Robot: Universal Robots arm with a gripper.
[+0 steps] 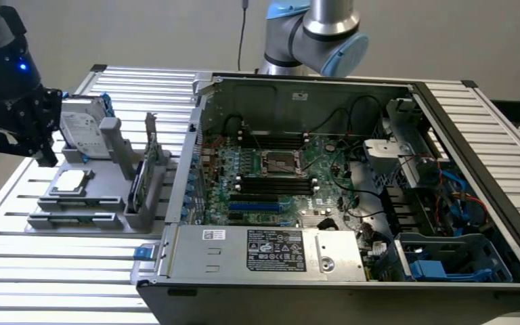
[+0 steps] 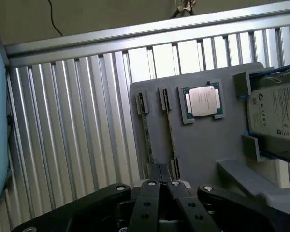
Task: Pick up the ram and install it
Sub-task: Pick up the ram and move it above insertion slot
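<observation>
**Jaws together above the parts tray, both ram sticks in their holders**

In the exterior view we count one gripper (image 1: 43, 157), dark, hanging over the far corner of one grey parts tray (image 1: 38, 220) at the exterior view's left. On the tray we see one hard drive (image 1: 84, 125), one upright card with a metal bracket (image 1: 149, 166) and one processor chip (image 1: 72, 181). Just beside the tray lies one open computer case (image 1: 441, 122). Inside it are one motherboard (image 1: 269, 169), with black slots on both sides of its socket, and one power supply (image 1: 269, 249). Everything rests on a table of aluminium slats (image 1: 34, 277) before a pale wall, where the robot arm (image 1: 319, 30) rises.

In the wrist view we see the gripper (image 2: 160, 176) with its jaws closed on each other, holding nothing. We count two sticks, each standing on edge in its own holder on the tray (image 2: 208, 145): the first ram stick (image 2: 145, 128) and the second ram stick (image 2: 170, 128). The fingertips sit between their near ends; we cannot tell whether they touch. The processor chip (image 2: 203, 101) lies just beside the second stick, the hard drive (image 2: 275, 116) beyond it.
</observation>
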